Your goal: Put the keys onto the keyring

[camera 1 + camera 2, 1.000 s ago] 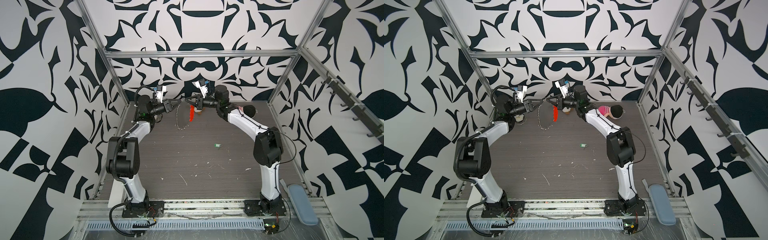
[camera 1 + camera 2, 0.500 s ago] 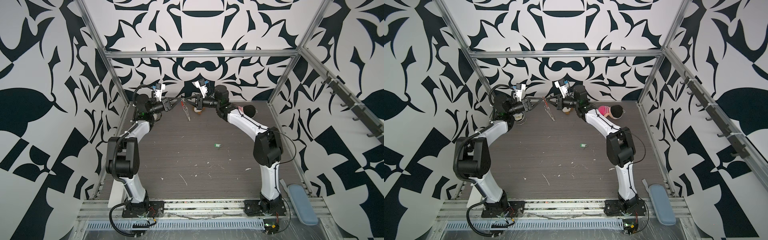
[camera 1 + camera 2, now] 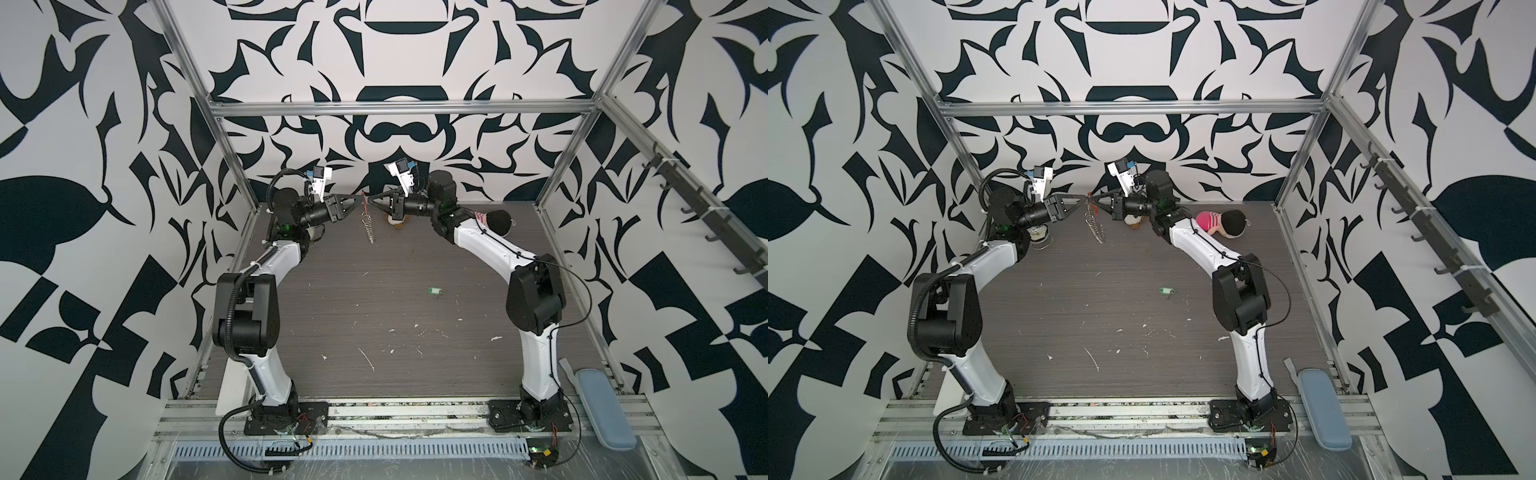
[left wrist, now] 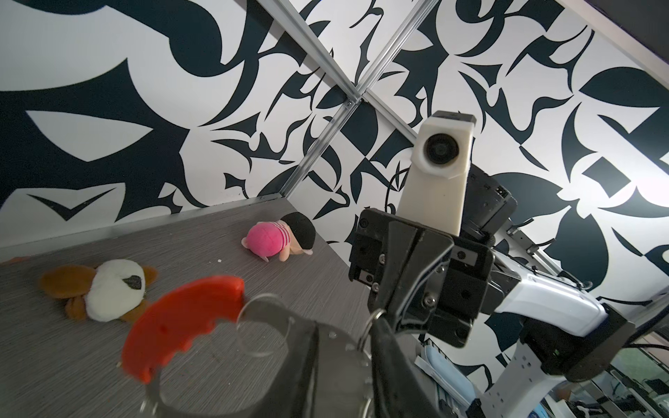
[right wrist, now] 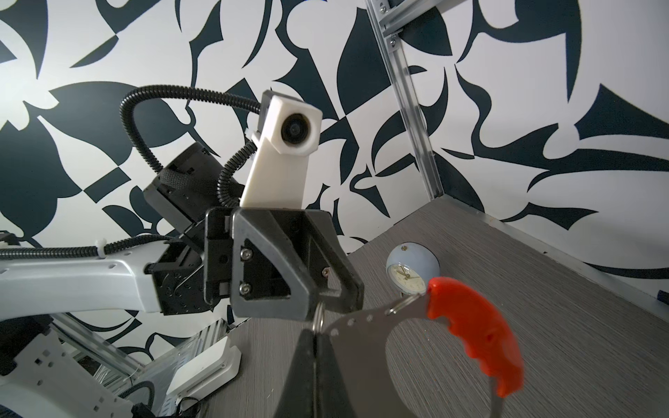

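The keyring hangs between both grippers at the back centre; its rigid loop hangs above the table. Its orange-red strip (image 4: pixel 181 318) (image 5: pixel 474 333) joins a curved metal plate with small holes. My left gripper (image 3: pixel 360 196) (image 3: pixel 1084 198) (image 4: pixel 344 325) has that plate filling the gap between its fingers. Tip to tip with it, my right gripper (image 3: pixel 370 198) (image 3: pixel 1094 199) (image 5: pixel 316 334) is shut on a ring of the keyring. The keys, a green tag (image 3: pixel 434 291) (image 3: pixel 1166 291), lie on the table right of centre, far from both grippers.
A brown-and-white plush (image 3: pixel 395 222) (image 4: pixel 105 295) and a pink doll (image 3: pixel 1214 220) (image 4: pixel 275 237) lie at the back. A pale blue globe clock (image 5: pixel 411 275) (image 3: pixel 1038 235) stands under the left arm. A blue pad (image 3: pixel 604 409) rests at the front right rail.
A second ago the outside views showed the keyring's rigid loop face-on, with the orange strip along one side. Now they show it edge-on between the tips.
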### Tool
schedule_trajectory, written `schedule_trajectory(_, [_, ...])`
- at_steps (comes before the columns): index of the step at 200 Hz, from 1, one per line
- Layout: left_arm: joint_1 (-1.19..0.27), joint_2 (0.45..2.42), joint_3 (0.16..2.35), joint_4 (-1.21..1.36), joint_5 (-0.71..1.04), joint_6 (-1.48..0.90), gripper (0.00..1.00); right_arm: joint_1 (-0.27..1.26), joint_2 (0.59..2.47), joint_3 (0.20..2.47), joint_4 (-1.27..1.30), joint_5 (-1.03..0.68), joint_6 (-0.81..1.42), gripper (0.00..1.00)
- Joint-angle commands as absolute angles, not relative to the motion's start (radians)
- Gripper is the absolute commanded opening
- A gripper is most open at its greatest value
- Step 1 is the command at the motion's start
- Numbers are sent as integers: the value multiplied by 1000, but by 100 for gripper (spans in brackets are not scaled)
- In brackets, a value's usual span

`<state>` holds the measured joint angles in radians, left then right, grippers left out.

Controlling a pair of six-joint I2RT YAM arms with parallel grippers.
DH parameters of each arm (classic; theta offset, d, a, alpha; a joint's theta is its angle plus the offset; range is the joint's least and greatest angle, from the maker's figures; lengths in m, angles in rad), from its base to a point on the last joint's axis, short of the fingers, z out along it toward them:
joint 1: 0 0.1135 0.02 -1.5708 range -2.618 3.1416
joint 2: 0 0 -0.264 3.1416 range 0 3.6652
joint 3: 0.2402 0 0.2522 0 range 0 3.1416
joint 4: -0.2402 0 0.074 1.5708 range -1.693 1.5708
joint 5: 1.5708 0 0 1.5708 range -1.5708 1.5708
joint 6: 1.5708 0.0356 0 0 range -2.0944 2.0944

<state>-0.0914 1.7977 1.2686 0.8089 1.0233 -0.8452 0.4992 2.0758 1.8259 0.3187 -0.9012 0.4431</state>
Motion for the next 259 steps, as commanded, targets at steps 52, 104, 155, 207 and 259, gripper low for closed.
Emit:
schedule_trajectory(52, [-97,1814,1276,932,1049,-876,26,506,2050,1885,410,-909,477,0])
schedule_trajectory(104, [-98,1818,1278,936,1052,-885,34,512,2063,1905,417,-910,485,0])
schedule_trajectory(155, [-100,1824,1282,954,1055,-903,22,512,2063,1904,419,-912,489,0])
schedule_trajectory(207, [-100,1825,1284,980,1055,-926,3,514,2058,1895,402,-917,478,0])
schedule_trajectory(259, [-100,1797,1243,1030,1022,-914,0,486,2002,1836,260,-834,392,0])
